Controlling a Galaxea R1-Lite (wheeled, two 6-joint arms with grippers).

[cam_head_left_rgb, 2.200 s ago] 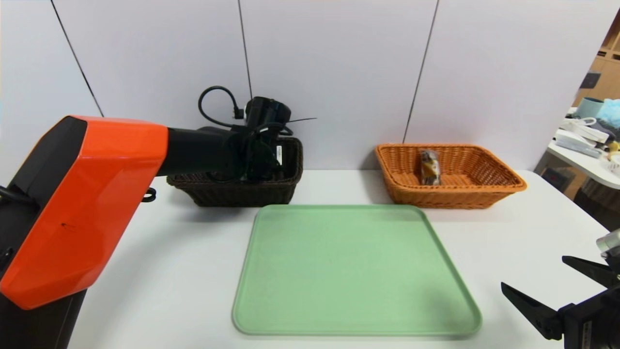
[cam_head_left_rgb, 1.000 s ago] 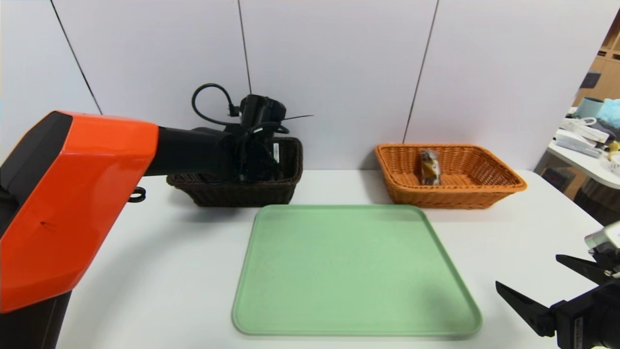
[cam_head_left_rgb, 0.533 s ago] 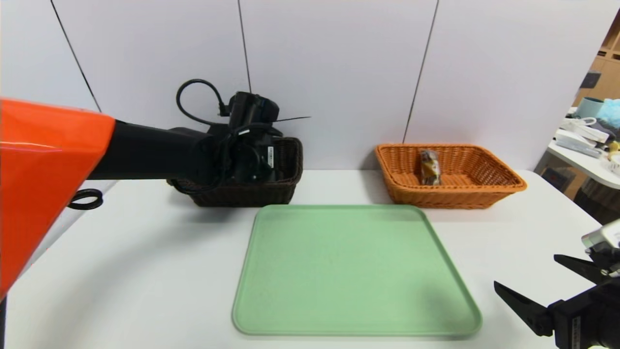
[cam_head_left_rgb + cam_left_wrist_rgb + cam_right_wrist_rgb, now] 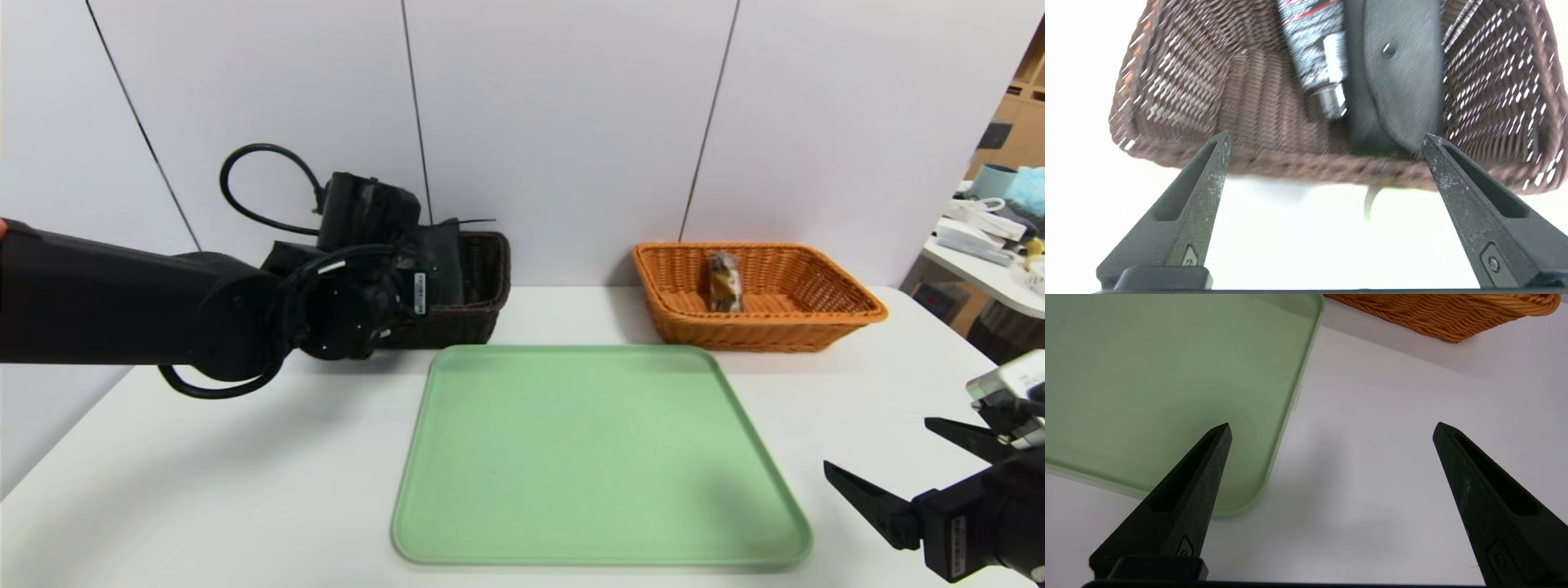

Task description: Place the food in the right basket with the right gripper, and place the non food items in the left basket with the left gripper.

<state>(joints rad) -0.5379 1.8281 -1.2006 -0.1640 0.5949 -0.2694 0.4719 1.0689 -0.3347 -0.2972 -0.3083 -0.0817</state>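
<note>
Left wrist view: left gripper (image 4: 1327,141) jaws spread wide, empty, before the left basket (image 4: 1180,94); right gripper (image 4: 1331,428) likewise spread, empty.

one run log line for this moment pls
left gripper: jaws open, empty, before left basket | tube, glasses case: inside | snack bar: in right basket | right gripper: open beside tray

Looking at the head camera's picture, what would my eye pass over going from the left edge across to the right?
Black left gripper → dark brown wicker basket → flat pale green tray → orange-tan wicker basket holding a wrapped snack bar → black right gripper, open, near the table's edge.
</note>
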